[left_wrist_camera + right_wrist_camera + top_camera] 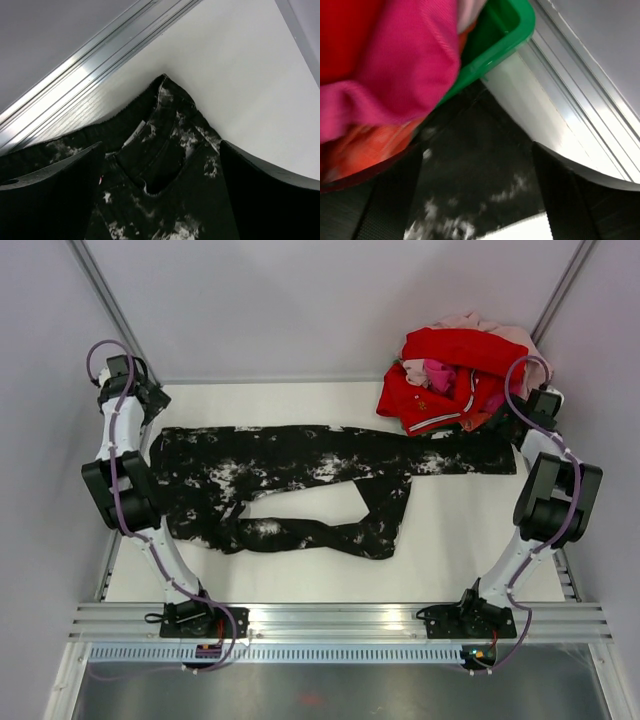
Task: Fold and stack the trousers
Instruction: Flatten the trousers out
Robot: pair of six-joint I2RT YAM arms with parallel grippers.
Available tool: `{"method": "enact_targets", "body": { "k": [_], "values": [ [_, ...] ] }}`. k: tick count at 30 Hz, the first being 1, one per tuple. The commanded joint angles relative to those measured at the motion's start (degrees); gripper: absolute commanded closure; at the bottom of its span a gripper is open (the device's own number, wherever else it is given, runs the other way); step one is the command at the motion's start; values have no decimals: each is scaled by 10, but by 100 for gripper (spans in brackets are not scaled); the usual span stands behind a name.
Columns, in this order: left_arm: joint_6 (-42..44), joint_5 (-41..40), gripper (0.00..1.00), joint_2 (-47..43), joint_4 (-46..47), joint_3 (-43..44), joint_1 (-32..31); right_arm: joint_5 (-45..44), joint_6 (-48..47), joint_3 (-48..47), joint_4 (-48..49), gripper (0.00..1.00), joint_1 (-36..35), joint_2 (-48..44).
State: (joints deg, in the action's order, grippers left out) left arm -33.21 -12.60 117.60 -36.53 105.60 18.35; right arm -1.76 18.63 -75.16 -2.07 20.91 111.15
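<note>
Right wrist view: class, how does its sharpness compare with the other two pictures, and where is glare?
Right wrist view: blurred, the pink clothes and trousers smeared; left wrist view: sharp on the trousers, glare along the metal rail; top external view: evenly lit, crisp.

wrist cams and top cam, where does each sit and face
top external: above, behind the bases, facing down on the table; left arm, right arm show
left wrist: on left arm, down past open left claw at the trousers waist
right wrist: on right arm, past open right claw at trousers, green bin
shared: all see the trousers
</note>
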Motion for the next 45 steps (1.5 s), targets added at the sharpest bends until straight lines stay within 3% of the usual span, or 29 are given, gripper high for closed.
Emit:
{"method": "enact_targets", "body": {
  "k": [1, 4, 7, 8, 12, 13, 15, 17, 22, 28, 31, 38, 41, 43, 44, 45],
  "values": [
    [51, -10, 0, -115, -27, 9, -23, 39, 7, -16, -39, 3, 4, -117],
    [93, 11, 0, -185, -31, -23, -70, 57, 5, 4, -65, 2, 3, -201],
    [158, 79, 0, -279, -13, -53, -162, 70, 1, 22, -106, 2, 3, -283],
    [169, 119, 0, -325, -2, -79, -232, 76, 9, 42, -113, 2, 3, -303],
    [159, 222, 0, -397, 63, -151, -391, 132, 73, 111, -112, 2, 2, -412],
    [144, 216, 0, -412, 135, -226, -514, 151, 135, 179, -109, 2, 2, -462],
    [135, 213, 0, -405, 151, -243, -539, 153, 154, 192, -118, 2, 2, -478],
    [128, 201, 0, -389, 176, -268, -612, 135, 156, 215, -165, 2, 2, -530],
    [126, 114, 0, -260, 226, -273, -746, 52, 127, 169, -298, 2, -29, -560],
    [72, 16, 0, -90, 229, -213, -784, 73, 162, 167, -307, 2, -43, -582],
    [60, 0, 1, -56, 248, -208, -784, 90, 160, 171, -314, 2, -58, -582],
    [41, -3, 4, 19, 271, -223, -784, 33, 140, 156, -333, 2, -82, -578],
    [33, 35, 14, 20, 295, -241, -786, 22, 133, 148, -336, 2, -87, -574],
    [38, 68, 36, 11, 307, -254, -788, 21, 133, 152, -334, 2, -88, -573],
    [43, 73, 51, 6, 310, -254, -790, 21, 134, 155, -334, 2, -88, -573],
    [44, 76, 81, -2, 304, -254, -791, 21, 134, 160, -333, 2, -88, -572]
  ]
}}
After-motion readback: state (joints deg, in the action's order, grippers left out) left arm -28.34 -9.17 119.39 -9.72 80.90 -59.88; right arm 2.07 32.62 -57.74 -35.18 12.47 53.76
